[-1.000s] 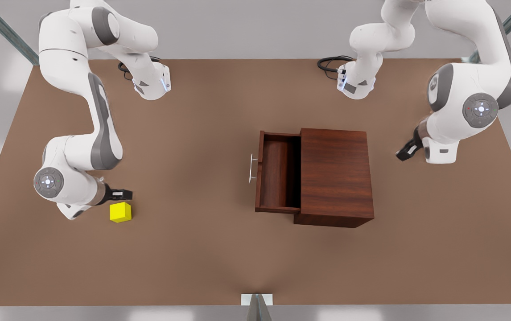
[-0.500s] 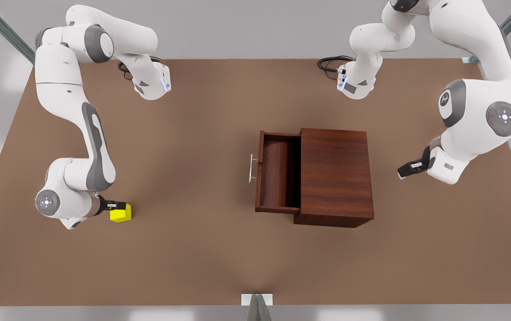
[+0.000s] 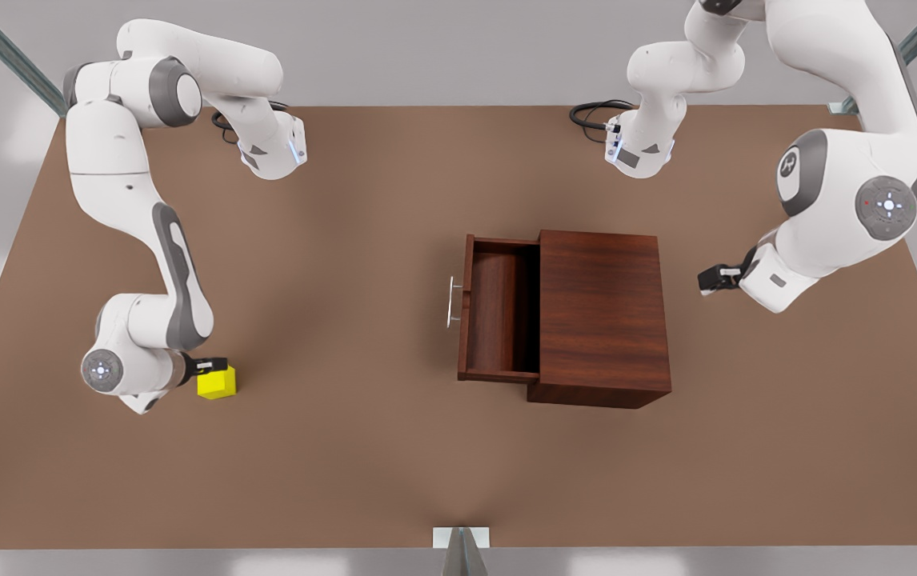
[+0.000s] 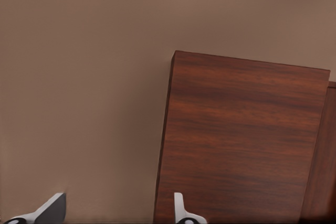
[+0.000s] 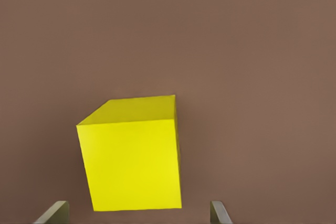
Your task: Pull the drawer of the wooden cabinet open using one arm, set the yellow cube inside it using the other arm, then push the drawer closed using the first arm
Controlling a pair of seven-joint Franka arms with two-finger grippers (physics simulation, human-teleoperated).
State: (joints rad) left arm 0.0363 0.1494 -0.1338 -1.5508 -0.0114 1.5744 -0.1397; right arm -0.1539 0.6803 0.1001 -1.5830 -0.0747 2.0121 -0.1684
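Right tool [image 3: 214,366] at the yellow cube [image 3: 217,382], which sits on the desk [image 3: 346,464] toward the front view's left, well apart from the wooden cabinet [image 3: 602,316]. In the right wrist view the cube [image 5: 131,153] lies between two spread fingertips [image 5: 52,212] with desk showing on either side; the fingers are wide open and grip nothing. The drawer [image 3: 498,316] stands pulled out toward the front view's left, its silver handle [image 3: 452,302] free and its tray bare.

Left tool [image 3: 716,278] waits beside the cabinet on the front view's right, clear of it. Its fingers [image 4: 181,211] are parted and empty, with the cabinet top [image 4: 241,140] ahead of them.

Likely hazards:
- The cube appears turned relative to the fingers, so closing may catch an edge and twist or push it across the desk.
- A shallow hold could let it slip during the long carry.
- A low carry path could strike the drawer's front panel.
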